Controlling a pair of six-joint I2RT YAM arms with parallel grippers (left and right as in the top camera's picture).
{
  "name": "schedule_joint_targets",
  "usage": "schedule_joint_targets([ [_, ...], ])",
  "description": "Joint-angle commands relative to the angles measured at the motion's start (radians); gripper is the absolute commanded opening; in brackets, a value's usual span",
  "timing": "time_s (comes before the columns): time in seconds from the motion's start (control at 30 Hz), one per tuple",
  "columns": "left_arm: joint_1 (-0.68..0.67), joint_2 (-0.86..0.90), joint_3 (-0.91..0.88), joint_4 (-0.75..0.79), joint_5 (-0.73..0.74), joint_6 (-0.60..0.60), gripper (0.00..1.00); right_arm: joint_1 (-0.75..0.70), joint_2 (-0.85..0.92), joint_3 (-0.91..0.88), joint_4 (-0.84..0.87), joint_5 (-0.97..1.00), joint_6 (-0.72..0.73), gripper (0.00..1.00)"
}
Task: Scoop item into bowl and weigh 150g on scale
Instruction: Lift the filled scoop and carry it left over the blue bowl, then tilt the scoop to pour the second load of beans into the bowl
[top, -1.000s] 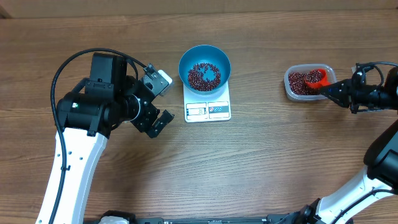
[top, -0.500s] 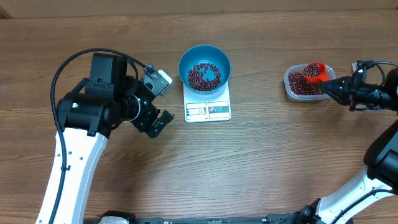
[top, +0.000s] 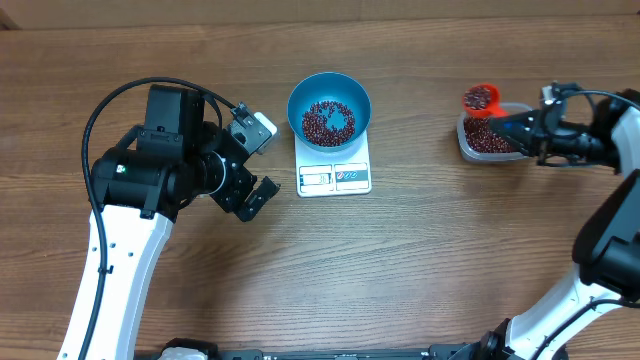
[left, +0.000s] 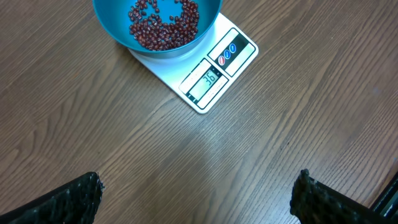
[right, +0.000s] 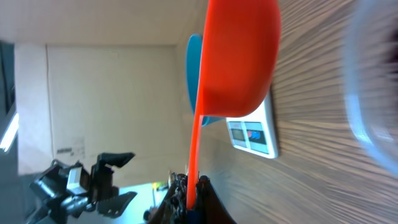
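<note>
Orange scoop (top: 481, 97), clamped in your right tool (top: 515, 126), points its cup toward the scale (left: 214, 74), which reads 36; your left tool (left: 196, 202) stands apart.

place: looked like a robotics lab | shown by: robot arms (top: 130, 200) at wood-grain table (top: 420, 270) | behind: plain beige wall (right: 93, 93)

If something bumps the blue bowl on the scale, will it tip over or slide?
Probably slide rather than tip: the bowl looks wide and deep, and the beans lie low in its bottom. It sits on the small, smooth-looking scale, so a hard shove might push it off. The beans would likely roll about inside.
</note>
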Motion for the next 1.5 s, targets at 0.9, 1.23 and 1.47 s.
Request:
schedule_joint_targets([
  [0.9,0.005,0.008,0.016,-0.001,0.018,0.023,1.0,0.511,0.01,0.006,0.36,-0.167,0.242,0.04],
  [1.23,0.005,0.008,0.016,-0.002,0.018,0.023,1.0,0.581,0.008,0.009,0.549,0.206,0.255,0.04],
  [1.47,0.005,0.008,0.016,-0.002,0.018,0.023,1.0,0.584,-0.018,0.039,0.568,0.291,0.256,0.04],
])
